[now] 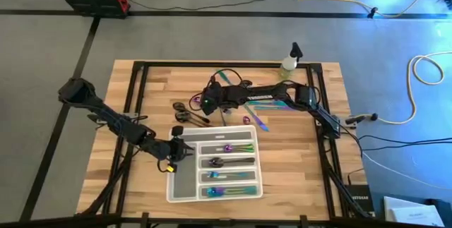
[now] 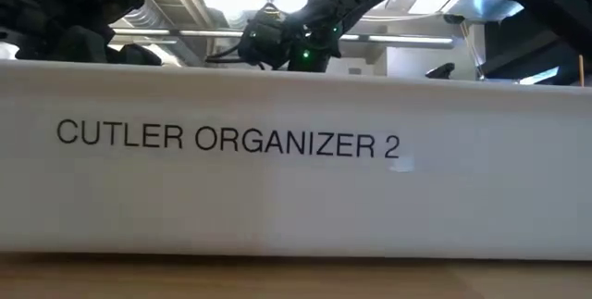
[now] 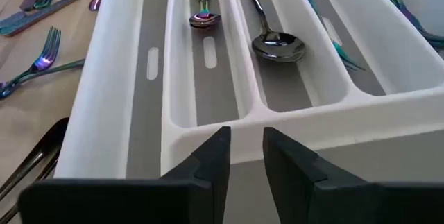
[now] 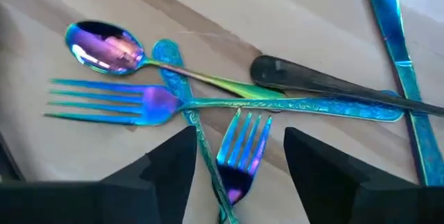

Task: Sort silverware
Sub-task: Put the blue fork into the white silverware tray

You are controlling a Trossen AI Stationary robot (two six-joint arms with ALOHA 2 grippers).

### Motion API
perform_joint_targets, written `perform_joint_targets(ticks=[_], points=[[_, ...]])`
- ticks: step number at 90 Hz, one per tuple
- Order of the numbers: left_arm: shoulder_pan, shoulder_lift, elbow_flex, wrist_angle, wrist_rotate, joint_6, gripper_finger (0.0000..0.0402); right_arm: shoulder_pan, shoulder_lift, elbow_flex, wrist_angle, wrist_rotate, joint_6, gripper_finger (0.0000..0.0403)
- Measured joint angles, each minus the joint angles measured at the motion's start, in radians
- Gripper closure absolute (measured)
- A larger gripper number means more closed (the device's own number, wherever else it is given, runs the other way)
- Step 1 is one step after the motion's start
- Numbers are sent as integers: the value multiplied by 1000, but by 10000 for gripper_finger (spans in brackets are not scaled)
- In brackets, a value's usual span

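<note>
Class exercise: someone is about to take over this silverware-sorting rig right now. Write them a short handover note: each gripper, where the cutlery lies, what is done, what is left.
Left gripper: narrowly open, empty, at the white organizer tray's left end.
Right gripper: open, empty, hanging low over a loose pile on the table behind the tray, around an iridescent fork.
Done: some pieces sit in the tray compartments, including a dark spoon and an iridescent spoon.
Left: the pile under the right gripper, with an iridescent spoon and a dark piece, plus other loose pieces nearby.
</note>
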Motion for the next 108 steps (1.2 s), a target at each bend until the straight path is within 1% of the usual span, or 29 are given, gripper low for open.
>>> perform_joint_targets(ticks=[9, 14, 37, 47, 68, 79, 88, 108], points=[[0, 0, 0, 0, 0, 0, 330, -10, 0, -19, -7, 5, 12, 205], [0, 0, 0, 0, 0, 0, 330, -17, 0, -27, -3, -10, 25, 205], [0, 0, 0, 0, 0, 0, 330, -21, 0, -42, 110, -37, 15, 205], [0, 0, 0, 0, 0, 0, 330, -26, 1, -42, 90, -56, 9, 205], [0, 0, 0, -1, 0, 0, 330, -34, 30, -42, 91, -50, 18, 205], [0, 0, 0, -4, 0, 0, 330, -32, 37, -41, 99, -23, 19, 207], [0, 0, 0, -11, 0, 0, 330, -32, 37, -41, 99, -23, 20, 225], [0, 0, 0, -20, 0, -11, 330, -32, 38, -41, 99, -23, 19, 291]])
